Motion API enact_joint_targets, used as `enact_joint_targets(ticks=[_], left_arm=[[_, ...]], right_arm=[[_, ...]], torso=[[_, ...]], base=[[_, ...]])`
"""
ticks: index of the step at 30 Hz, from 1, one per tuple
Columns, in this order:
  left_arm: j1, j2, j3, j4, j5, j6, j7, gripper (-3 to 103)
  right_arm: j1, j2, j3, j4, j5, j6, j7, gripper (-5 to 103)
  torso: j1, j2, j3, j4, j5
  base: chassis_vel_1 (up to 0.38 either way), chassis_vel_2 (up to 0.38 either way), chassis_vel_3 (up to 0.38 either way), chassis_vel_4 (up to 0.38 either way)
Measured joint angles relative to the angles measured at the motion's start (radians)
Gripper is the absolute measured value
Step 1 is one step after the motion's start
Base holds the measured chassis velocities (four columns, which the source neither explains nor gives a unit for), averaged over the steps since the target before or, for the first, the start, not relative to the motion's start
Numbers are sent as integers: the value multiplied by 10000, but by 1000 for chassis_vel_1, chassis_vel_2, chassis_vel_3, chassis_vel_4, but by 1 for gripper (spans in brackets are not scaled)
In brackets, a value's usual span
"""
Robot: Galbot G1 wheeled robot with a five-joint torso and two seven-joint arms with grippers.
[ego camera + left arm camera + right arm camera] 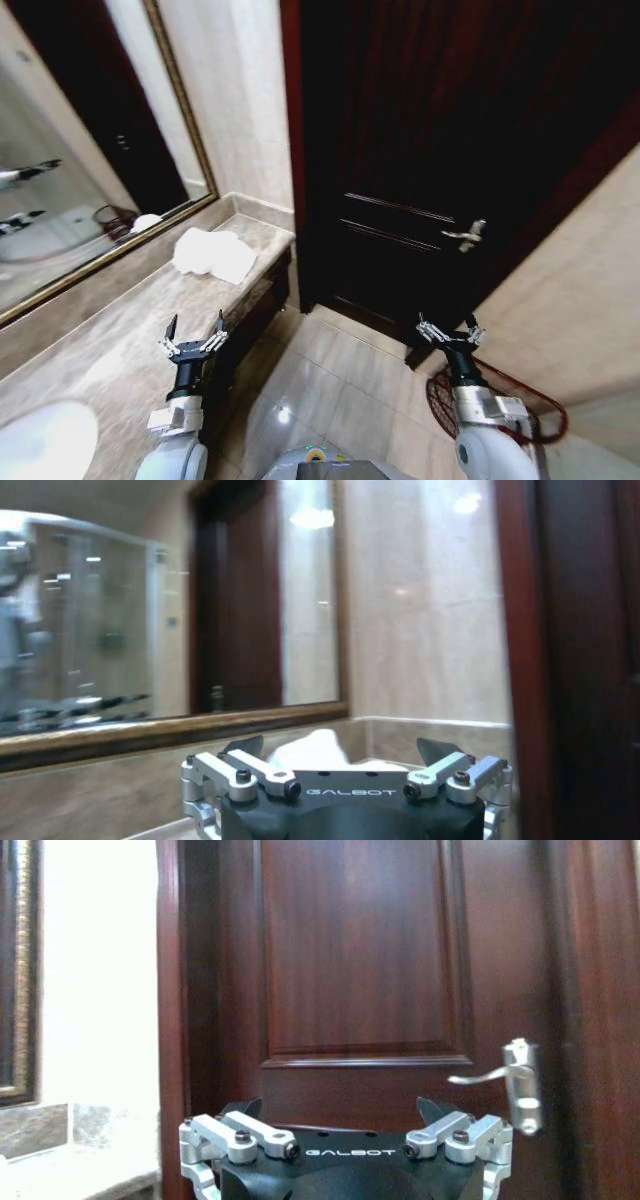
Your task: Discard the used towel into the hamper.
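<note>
The towel [214,254], white and crumpled, is seen on the counter [120,340] near the door [420,180]. The left gripper [195,327] is held above the counter, fingers apart. The right gripper [449,330], fingers spread, is raised before the door, with the hamper [520,405] on the floor beside that arm.

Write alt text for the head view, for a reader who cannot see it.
A crumpled white towel lies on a marble counter below a framed mirror, with the left gripper open short of it. The right gripper, also open, hangs over the tiled floor before a dark door, the hamper beside its arm.
</note>
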Motion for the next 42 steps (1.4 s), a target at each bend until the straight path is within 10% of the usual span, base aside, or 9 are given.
enact_joint_targets(ticks=[42], left_arm=[[237, 746, -809, -129, -691, -168, 311, 100]], right_arm=[[371, -171, -123, -273, 84, 48, -167, 100]], torso=[[0, 0, 0, -4, -1]], base=[[3, 3, 3, 4]])
